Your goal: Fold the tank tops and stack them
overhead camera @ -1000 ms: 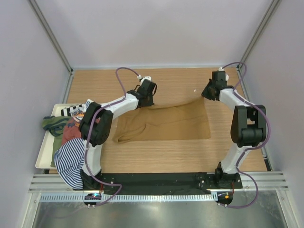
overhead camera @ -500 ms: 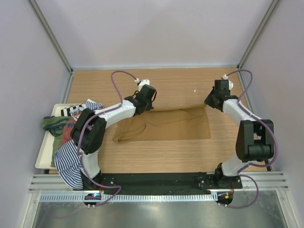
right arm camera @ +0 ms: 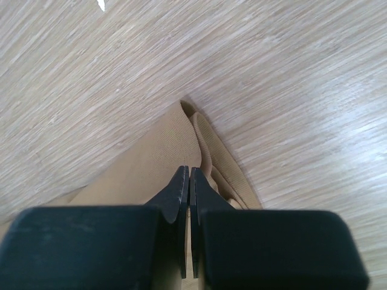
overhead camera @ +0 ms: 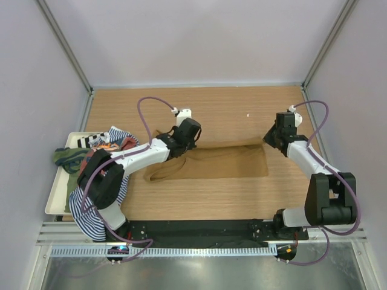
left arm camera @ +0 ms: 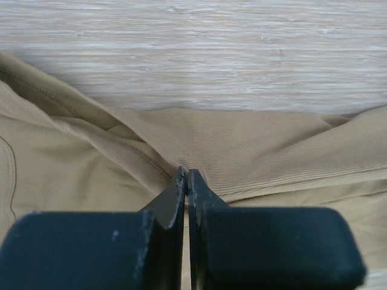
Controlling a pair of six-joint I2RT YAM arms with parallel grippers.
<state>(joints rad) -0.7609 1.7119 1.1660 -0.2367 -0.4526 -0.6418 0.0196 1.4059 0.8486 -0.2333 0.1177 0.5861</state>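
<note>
Left fingers (left arm camera: 181, 187) are clenched on a fold of the tan tank top (overhead camera: 211, 163) lying mid-frame on the counter (overhead camera: 242, 109). Right fingers (right arm camera: 181, 184) pinch its upper right corner.

You have one flat tank top (overhead camera: 211, 162) lying on the table (overhead camera: 230, 109), about in the middle, stretched from left to right between your two arms. Your left gripper (overhead camera: 180, 147) sits on its far edge near the left end, and your right gripper (overhead camera: 269, 140) sits at its far right corner. To the left of all that, a tray (overhead camera: 53, 202) rests at the table's left edge with a heap of tank tops (overhead camera: 71, 158) in it, and one top from the heap spills over the tray's near side, beside the left arm's base.
</note>
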